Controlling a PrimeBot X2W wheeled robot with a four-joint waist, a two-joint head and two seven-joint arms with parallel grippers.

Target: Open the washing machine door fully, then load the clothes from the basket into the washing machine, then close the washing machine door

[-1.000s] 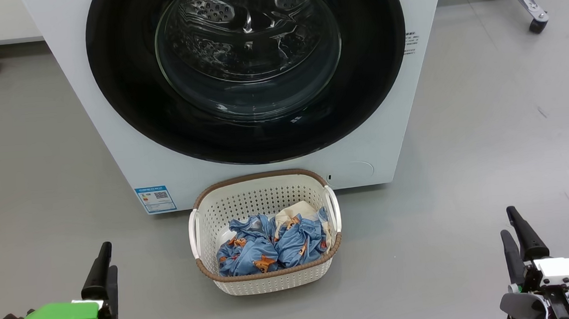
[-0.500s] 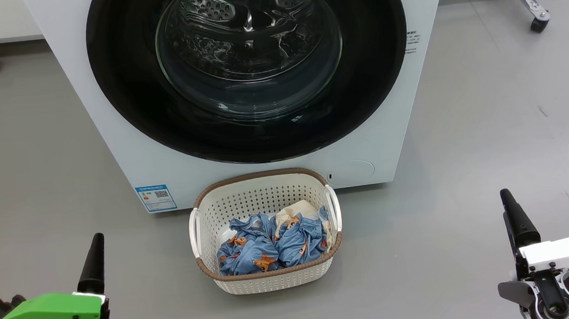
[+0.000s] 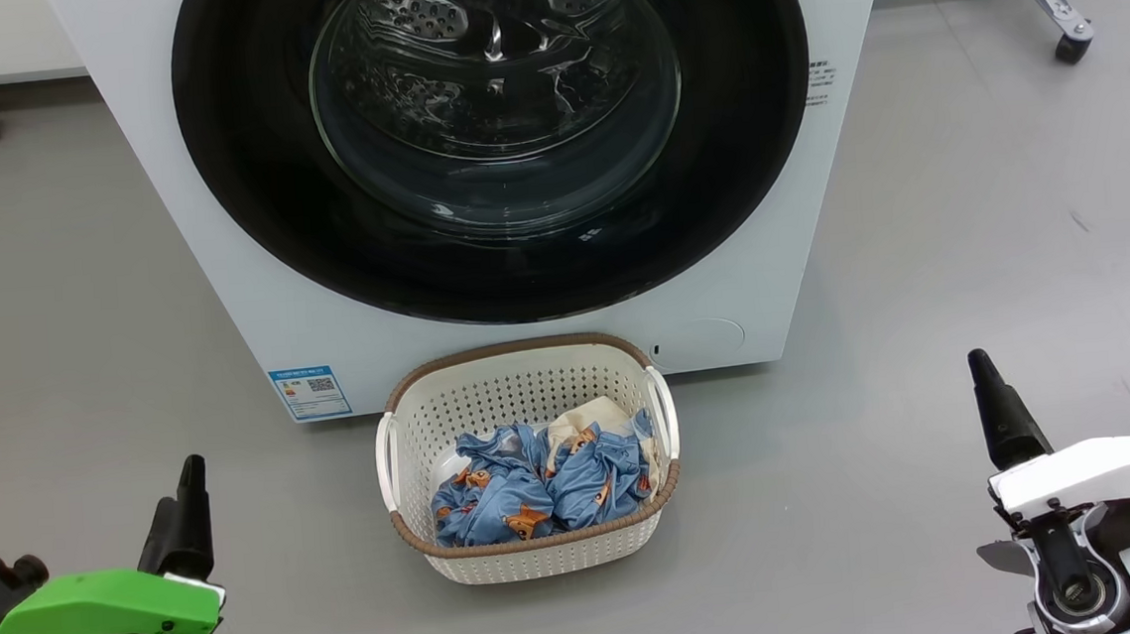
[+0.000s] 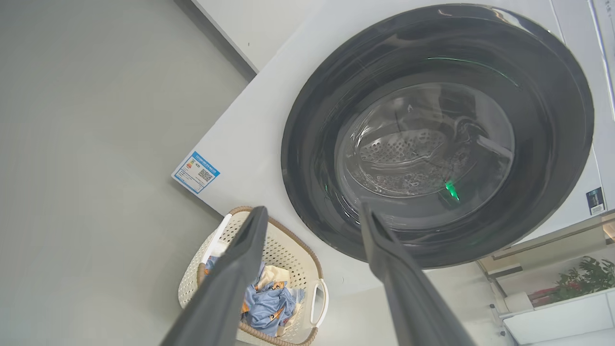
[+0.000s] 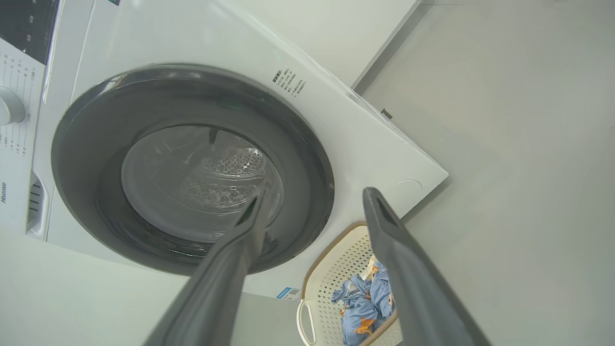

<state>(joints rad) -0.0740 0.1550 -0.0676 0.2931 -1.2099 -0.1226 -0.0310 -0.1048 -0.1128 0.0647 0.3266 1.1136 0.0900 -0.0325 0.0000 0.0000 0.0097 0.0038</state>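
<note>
Door first, we judged: the washing machine door (image 3: 496, 113) sat shut across the upper middle of the head view, flush in the white washing machine (image 3: 226, 301). Its wide black rim looked glossy, rigid and slippery, and the glass bowl was hard and offered no place to pinch. We reckoned it heavy on its hinge and wanting a steady pull from an edge. A small grey recess (image 5: 36, 204) beside the rim, at the left edge of the right wrist view, may have been the grip, though we could not tell. The basket (image 3: 517, 346) stood on the floor just in front of the machine, lower middle, with the clothes (image 3: 537, 483) crumpled inside: soft, light, likely to trail. The left hand (image 4: 312, 209) and right hand (image 5: 314, 192) both had their fingers spread wide, holding nothing, well apart from door and basket.
</note>
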